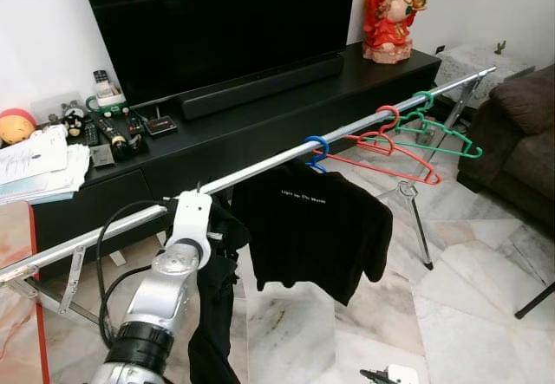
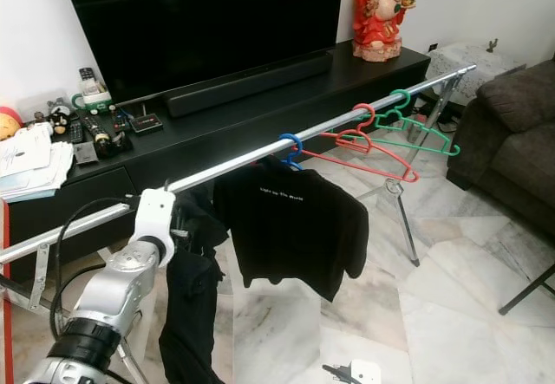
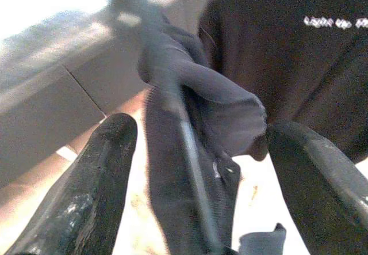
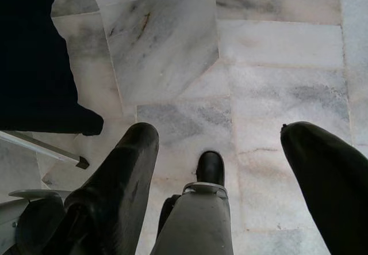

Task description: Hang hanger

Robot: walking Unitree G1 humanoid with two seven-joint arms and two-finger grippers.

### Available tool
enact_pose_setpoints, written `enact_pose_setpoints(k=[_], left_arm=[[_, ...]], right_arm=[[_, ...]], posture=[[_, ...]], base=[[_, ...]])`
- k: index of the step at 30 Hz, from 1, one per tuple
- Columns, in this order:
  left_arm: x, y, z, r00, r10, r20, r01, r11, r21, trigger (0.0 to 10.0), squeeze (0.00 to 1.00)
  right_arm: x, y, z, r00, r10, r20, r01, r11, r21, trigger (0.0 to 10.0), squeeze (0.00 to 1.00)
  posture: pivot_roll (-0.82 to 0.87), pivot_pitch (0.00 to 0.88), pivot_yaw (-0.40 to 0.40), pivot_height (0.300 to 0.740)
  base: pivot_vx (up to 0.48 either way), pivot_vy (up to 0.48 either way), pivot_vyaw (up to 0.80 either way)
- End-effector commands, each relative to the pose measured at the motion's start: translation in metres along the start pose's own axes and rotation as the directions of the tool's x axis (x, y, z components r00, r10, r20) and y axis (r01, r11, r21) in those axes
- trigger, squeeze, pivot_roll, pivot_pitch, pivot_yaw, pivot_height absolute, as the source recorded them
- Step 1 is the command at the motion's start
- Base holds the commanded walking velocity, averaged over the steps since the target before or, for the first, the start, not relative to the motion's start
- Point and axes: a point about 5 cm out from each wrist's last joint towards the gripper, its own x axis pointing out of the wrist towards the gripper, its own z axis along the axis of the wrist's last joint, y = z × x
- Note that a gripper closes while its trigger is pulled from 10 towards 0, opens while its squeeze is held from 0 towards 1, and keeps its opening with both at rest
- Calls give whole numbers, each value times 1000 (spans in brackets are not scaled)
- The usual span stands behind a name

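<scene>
A silver rail (image 1: 269,165) runs across the room. On it hang a blue hanger (image 1: 317,151) carrying a black T-shirt (image 1: 312,228), a red hanger (image 1: 392,152) and a green hanger (image 1: 438,130). My left arm's white wrist (image 1: 192,218) is raised to the rail, beside a dark garment (image 1: 217,315) that droops from it. In the left wrist view my left gripper (image 3: 198,131) is open, with that dark garment (image 3: 190,94) and a thin grey rod (image 3: 195,174) between its fingers (image 3: 86,197), untouched. My right gripper (image 4: 221,133) hangs open over the marble floor.
A black TV console (image 1: 260,115) with a soundbar (image 1: 260,89), a television and a red statue (image 1: 390,11) stands behind the rail. Papers (image 1: 35,167) lie at the left, a brown sofa (image 1: 520,133) at the right. A rack leg (image 1: 416,219) is on the floor, and a small white part of my right arm is above the floor.
</scene>
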Motion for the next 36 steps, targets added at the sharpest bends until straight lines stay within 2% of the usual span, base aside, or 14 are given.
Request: enact_pose_setpoints(k=[1,10,11,14,15,19,20,21,22,28,30,31,33,36], left_arm=[[4,1,-2,999,22,-24,-22,1000,-5,10000,0],[12,-5,-3,997,35,-75,-36,999,-6,9961,0],[13,-6,-4,996,36,-78,-36,999,-8,4745,0],[14,-8,-5,996,38,-82,-39,999,-10,2471,0],[14,-8,-5,996,40,-83,-41,999,-16,0,0],[14,-10,-8,995,45,-87,-48,998,-27,902,0],[15,-11,-8,995,44,-89,-47,999,-26,3961,0],[15,-11,-8,995,44,-89,-47,999,-26,3961,0],[15,-11,-9,995,44,-89,-46,999,-26,9333,0],[16,-12,-7,996,53,-68,-55,998,-30,9647,0],[16,-14,-4,997,48,-58,-50,998,-31,4353,0],[16,-15,-4,997,47,-56,-49,998,-31,4353,0],[17,-17,-5,997,47,-55,-49,998,-32,0,0],[17,-19,-5,998,42,-56,-43,999,-26,0,0]], right_arm=[[0,2,-3,1000,0,-14,0,1000,14,10000,0],[0,2,-4,1000,3,-19,-3,1000,12,10000,0],[0,2,-4,1000,3,-18,-3,1000,12,10000,0],[0,2,-4,1000,3,-17,-3,1000,13,10000,0],[0,2,-4,1000,3,-17,-3,1000,14,10000,0],[0,2,-4,1000,3,-17,-3,1000,13,10000,0],[0,3,-4,1000,4,-17,-3,1000,12,10000,0],[0,3,-4,1000,4,-17,-3,1000,12,10000,0],[0,3,-4,1000,4,-17,-4,1000,11,10000,0],[0,3,-3,1000,7,-18,-6,1000,8,10000,0],[0,3,-3,1000,8,-18,-8,1000,7,10000,0],[0,3,-3,1000,9,-18,-9,1000,7,10000,0],[0,3,-4,1000,9,-18,-8,1000,8,10000,0],[0,3,-4,1000,8,-18,-8,1000,8,10000,0]], posture=[[87,51,54,740],[91,50,55,740],[88,49,56,740],[87,49,56,740],[86,48,56,740],[90,48,54,740],[90,48,54,740],[90,48,54,740],[90,48,54,740],[95,51,54,740],[95,51,54,740],[95,51,54,740],[91,52,56,740],[90,53,57,740]], base=[[0,0,0],[0,0,0],[0,0,0],[0,0,0],[0,0,0],[0,0,0],[0,0,0],[0,0,0],[0,0,0],[0,0,0],[0,0,0],[0,0,0],[0,0,0],[0,0,0]])
